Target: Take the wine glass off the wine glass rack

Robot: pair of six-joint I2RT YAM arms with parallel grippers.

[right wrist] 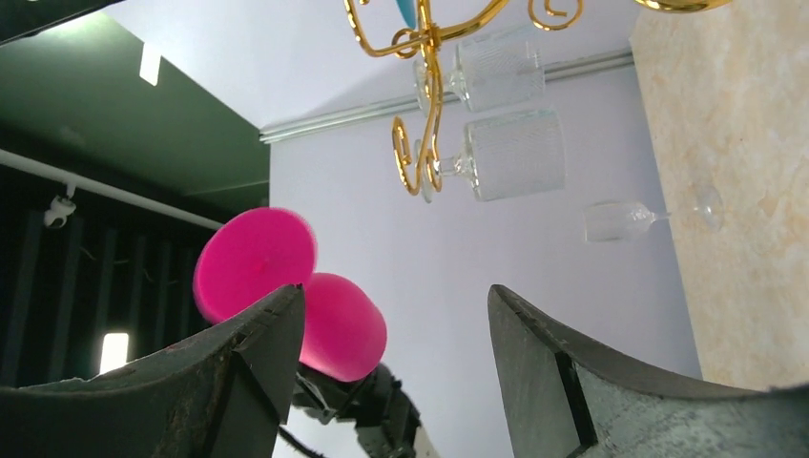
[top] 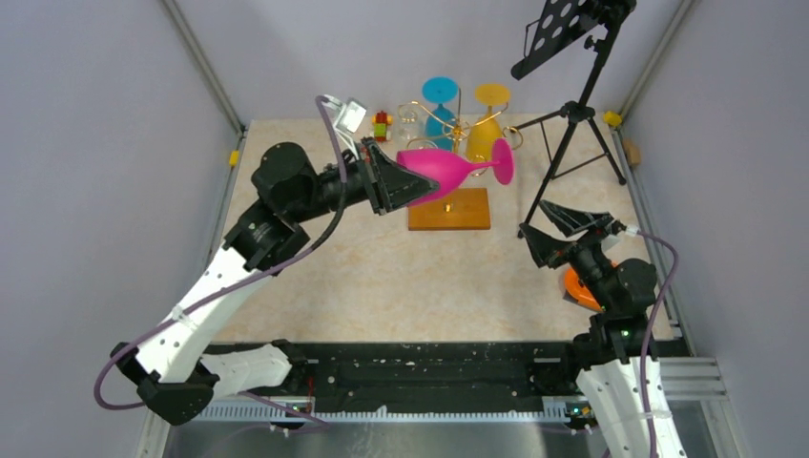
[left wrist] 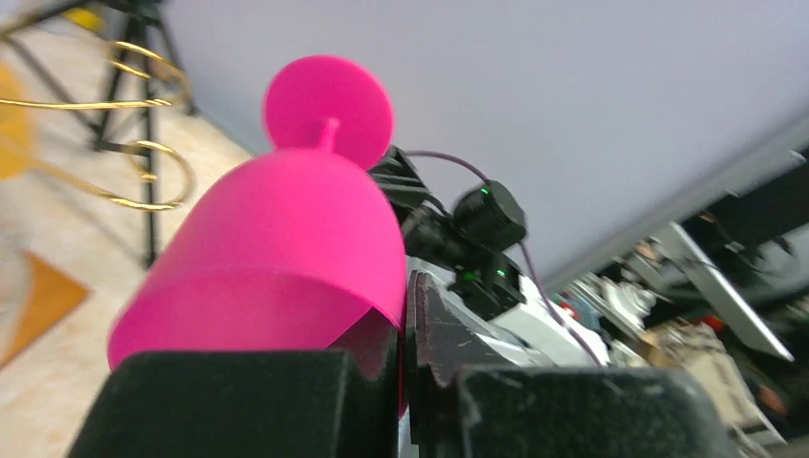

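A pink wine glass (top: 448, 170) lies on its side in the air above the wooden base (top: 449, 210) of the wine glass rack (top: 458, 129). My left gripper (top: 405, 186) is shut on the bowl's rim, and the foot points right. In the left wrist view the pink wine glass (left wrist: 286, 248) fills the middle, its rim pinched in my left gripper (left wrist: 412, 286), and the gold scroll arms (left wrist: 143, 143) stand apart at the left. My right gripper (top: 563, 229) is open and holds nothing. The right wrist view shows my right gripper (right wrist: 396, 305) spread wide, with the pink glass (right wrist: 339, 324) beyond it.
A blue glass (top: 440, 105) and a yellow glass (top: 489, 124) hang on the rack, as do clear glasses (right wrist: 506, 153). Another clear glass (right wrist: 630, 219) stands on the table. A black tripod (top: 572, 124) stands at the back right. An orange object (top: 580, 286) sits under my right arm.
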